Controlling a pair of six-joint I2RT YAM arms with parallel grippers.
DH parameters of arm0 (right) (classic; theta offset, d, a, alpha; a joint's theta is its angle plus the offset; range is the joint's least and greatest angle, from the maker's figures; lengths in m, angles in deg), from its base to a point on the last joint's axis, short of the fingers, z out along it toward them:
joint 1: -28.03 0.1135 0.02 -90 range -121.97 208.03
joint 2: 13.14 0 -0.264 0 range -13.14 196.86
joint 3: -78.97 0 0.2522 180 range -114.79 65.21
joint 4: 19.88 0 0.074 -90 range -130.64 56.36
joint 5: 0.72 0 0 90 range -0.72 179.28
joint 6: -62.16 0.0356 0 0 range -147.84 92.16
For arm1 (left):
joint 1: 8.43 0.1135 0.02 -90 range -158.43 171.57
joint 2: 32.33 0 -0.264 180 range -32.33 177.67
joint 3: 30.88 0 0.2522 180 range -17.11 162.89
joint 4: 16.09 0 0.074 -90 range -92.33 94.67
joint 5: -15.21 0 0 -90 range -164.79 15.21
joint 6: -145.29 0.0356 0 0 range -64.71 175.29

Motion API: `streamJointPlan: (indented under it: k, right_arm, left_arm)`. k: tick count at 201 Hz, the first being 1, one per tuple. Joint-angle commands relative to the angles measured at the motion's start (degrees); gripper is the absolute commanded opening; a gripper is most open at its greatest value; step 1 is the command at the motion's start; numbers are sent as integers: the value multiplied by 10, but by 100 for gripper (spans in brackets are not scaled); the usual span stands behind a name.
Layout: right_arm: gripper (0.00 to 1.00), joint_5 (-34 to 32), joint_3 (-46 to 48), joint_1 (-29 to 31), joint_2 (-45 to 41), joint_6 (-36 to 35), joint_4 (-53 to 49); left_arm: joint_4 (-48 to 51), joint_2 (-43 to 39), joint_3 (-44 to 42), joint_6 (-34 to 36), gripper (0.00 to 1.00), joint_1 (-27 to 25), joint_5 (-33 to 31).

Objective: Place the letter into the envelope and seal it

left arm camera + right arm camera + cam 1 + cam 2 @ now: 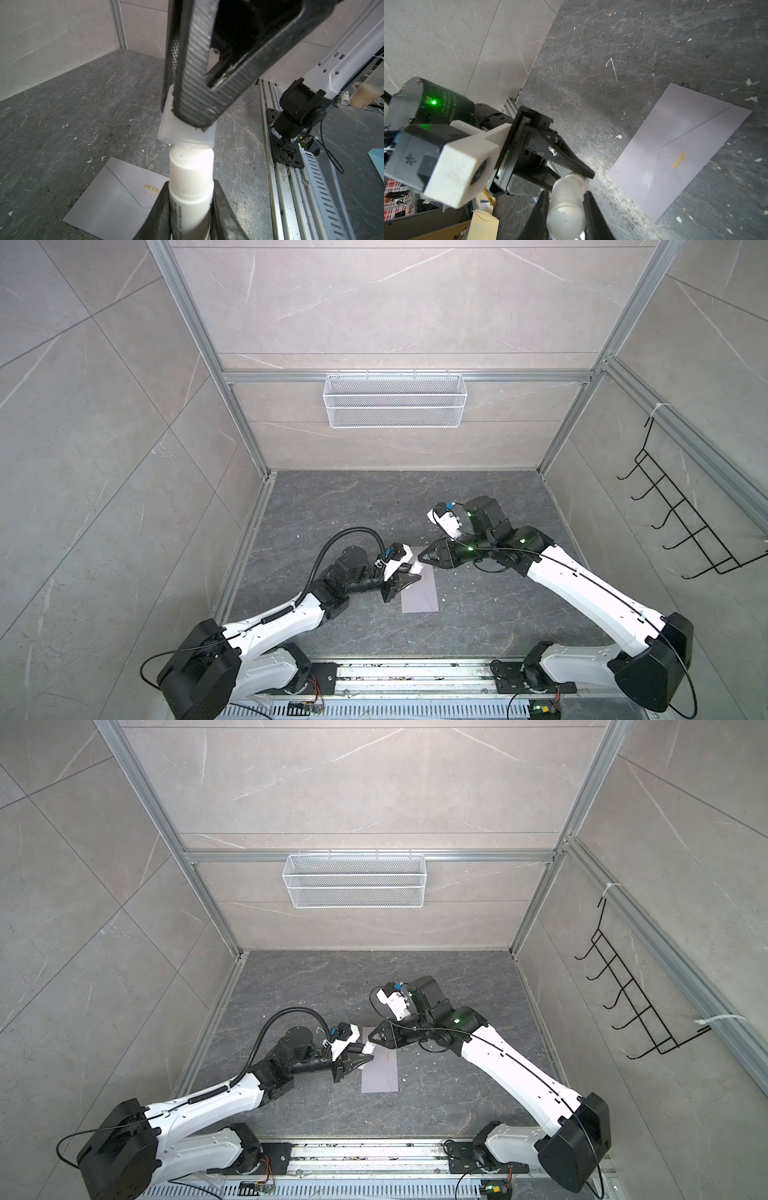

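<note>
The envelope (420,595) (380,1073) lies flat on the dark table, lavender-grey, with its pointed flap folded down and a small gold mark (151,189) by the flap's tip. It also shows in the right wrist view as the envelope (675,149). The letter is out of view. My left gripper (413,577) (191,194) hovers over the envelope's far left part, shut on a white glue stick (191,166). My right gripper (422,563) (566,197) faces it, shut on the translucent cap (187,135) (566,207). The cap's rim sits right at the stick's tip, with the stick's neck bare.
A white mesh basket (394,400) hangs on the back wall and a black wire hook rack (681,526) on the right wall. Small white flecks dot the table (415,506). An aluminium rail (415,676) with both arm bases runs along the front edge.
</note>
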State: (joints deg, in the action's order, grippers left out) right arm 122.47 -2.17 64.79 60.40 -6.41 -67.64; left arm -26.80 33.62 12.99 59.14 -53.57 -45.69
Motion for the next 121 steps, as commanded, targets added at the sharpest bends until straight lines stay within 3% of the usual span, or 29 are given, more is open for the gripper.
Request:
streamJointPlan:
  k: [1,67,121]
  right_arm:
    - [23,-10,7,4,0,4,-2]
    - [23,-50,-9,4,-24,-14,-37]
    - [23,-29,4,5,-16,-1,-21]
  left_arm:
    - [-29,-4,25,6,0,-3,14]
    - [-30,-5,22,5,0,-4,14]
    - [-30,-5,21,6,0,-4,13]
